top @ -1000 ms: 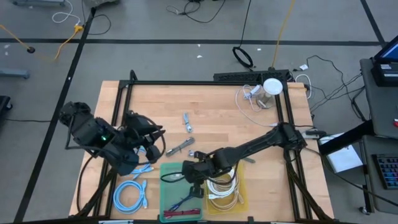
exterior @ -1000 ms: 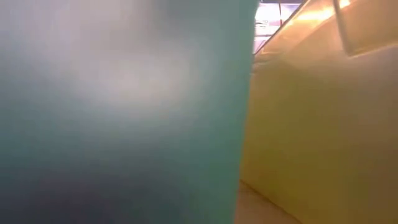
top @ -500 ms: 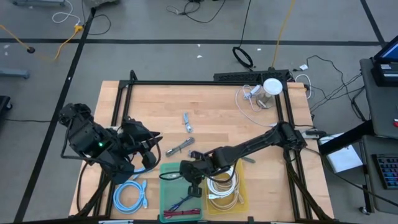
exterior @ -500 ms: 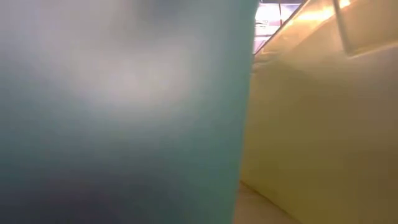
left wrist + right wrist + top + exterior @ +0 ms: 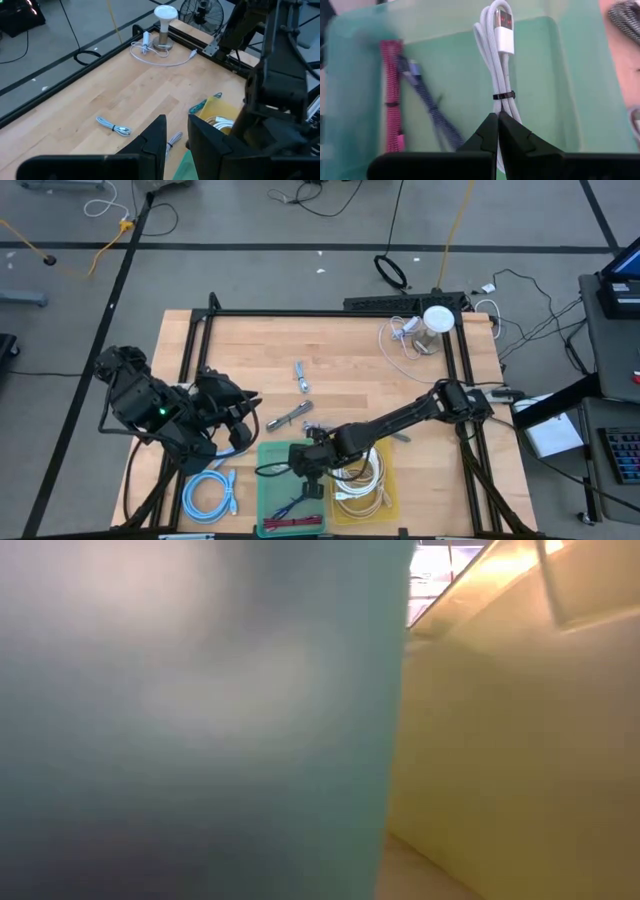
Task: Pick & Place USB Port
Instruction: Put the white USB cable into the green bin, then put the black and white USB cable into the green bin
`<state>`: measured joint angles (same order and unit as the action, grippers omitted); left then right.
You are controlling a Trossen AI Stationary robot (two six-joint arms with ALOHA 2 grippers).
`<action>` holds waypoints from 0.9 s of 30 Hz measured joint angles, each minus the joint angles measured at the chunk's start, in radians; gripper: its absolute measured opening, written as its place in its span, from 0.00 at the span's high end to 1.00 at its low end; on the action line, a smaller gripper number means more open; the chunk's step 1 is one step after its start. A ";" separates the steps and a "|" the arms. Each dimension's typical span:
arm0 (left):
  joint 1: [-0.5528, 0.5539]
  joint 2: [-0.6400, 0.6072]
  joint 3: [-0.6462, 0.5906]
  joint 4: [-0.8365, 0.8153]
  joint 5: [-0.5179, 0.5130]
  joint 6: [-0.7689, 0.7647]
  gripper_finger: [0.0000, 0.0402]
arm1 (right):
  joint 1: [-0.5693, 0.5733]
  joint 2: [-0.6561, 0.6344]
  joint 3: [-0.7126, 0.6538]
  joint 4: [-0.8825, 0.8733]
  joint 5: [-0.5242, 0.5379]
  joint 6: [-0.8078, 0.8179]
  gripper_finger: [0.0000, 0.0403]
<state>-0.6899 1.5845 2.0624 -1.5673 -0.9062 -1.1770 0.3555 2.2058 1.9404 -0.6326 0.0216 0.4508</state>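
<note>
A robotics lab: framed wooden worktable [image 5: 340, 350], taped grey floor [image 5: 250, 270] strewn with cables [image 5: 390, 272].

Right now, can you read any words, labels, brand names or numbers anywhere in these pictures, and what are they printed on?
None can be read.
The white USB cable held by the right gripper over the green bin: plug shows no marking.
The pink cable in that bin: no lettering.
The lamp on the table: too small to tell.
The left gripper waits, unmarked.
</note>
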 joint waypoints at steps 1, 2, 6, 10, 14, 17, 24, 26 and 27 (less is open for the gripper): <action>0.000 0.000 0.000 0.000 0.000 0.000 0.80 | -0.004 0.002 0.000 -0.002 -0.001 0.000 1.00; 0.000 0.000 0.000 0.000 0.001 0.000 0.80 | -0.007 0.003 0.000 -0.007 -0.002 0.000 1.00; 0.000 0.000 0.000 0.000 0.017 0.000 0.80 | -0.012 0.002 0.000 -0.005 -0.024 0.000 0.95; -0.003 0.000 0.000 0.000 0.029 0.000 0.80 | -0.015 0.002 -0.005 -0.009 -0.030 0.000 0.83; -0.009 0.000 0.000 0.001 0.034 0.001 0.80 | -0.017 0.002 -0.005 -0.006 -0.029 0.019 0.69; -0.012 0.000 0.000 -0.002 0.034 0.001 0.80 | -0.016 -0.011 -0.006 0.019 -0.077 0.035 0.61; 0.135 -0.002 -0.135 -0.002 0.109 0.099 0.80 | 0.024 -0.216 -0.004 0.041 -0.002 0.065 0.53; 0.221 -0.002 -0.227 0.004 0.186 0.108 0.80 | 0.046 -0.287 -0.004 0.005 0.071 0.082 0.53; 0.268 -0.002 -0.286 0.021 0.237 0.121 0.80 | 0.059 -0.324 -0.005 -0.014 0.111 0.088 0.53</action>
<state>-0.4218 1.5826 1.7769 -1.5459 -0.6697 -1.0557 0.4145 1.8815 1.9352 -0.6468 0.1321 0.5390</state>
